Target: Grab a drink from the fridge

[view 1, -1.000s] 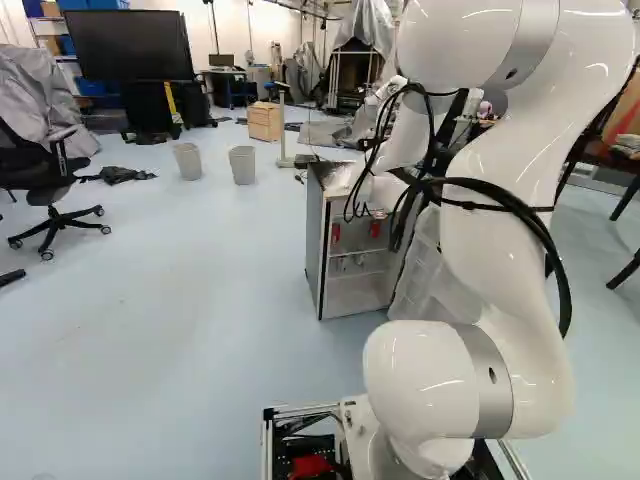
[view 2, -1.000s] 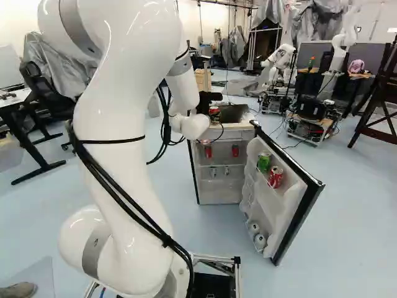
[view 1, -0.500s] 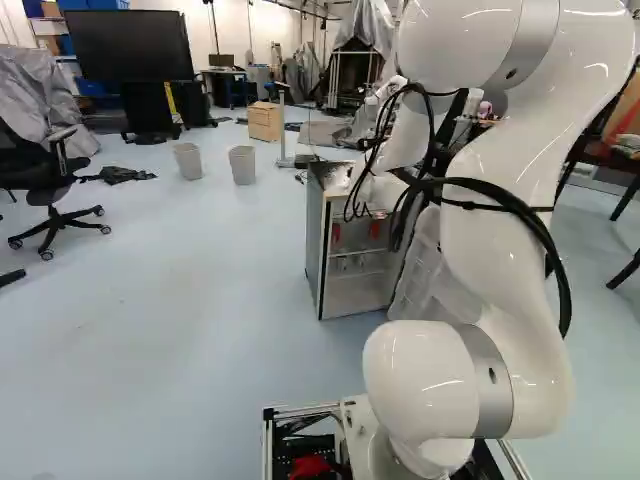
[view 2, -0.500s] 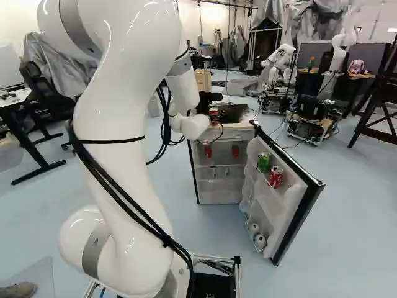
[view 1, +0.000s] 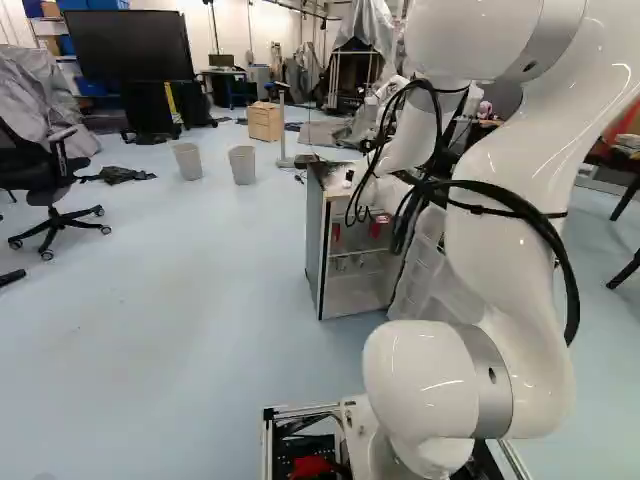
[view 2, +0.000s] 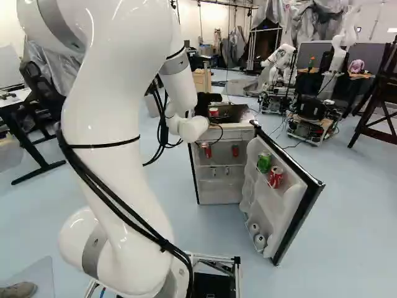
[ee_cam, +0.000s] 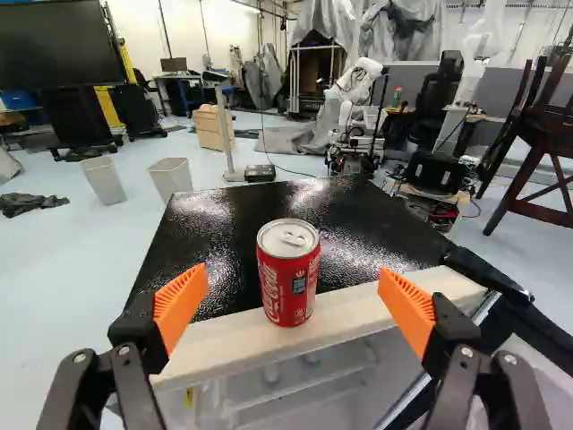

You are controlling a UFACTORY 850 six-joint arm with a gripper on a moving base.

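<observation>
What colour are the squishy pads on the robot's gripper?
The pads are bright orange; they show best in the wrist view.

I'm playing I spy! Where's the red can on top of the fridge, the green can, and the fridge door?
Red can (ee_cam: 288,279): wrist view, its side.
Green can (view 2: 264,162): right base view, its side.
Fridge door (view 2: 300,214): right base view, its black edge.

A red cola can with white lettering, a silver lid and a pull tab is stood upright at the front edge of the black top of a small fridge. The fridge door is swung open. Inside, two red cans are set on a shelf; in the door, a green can and a red-and-white can are held upright, side by side.
</observation>
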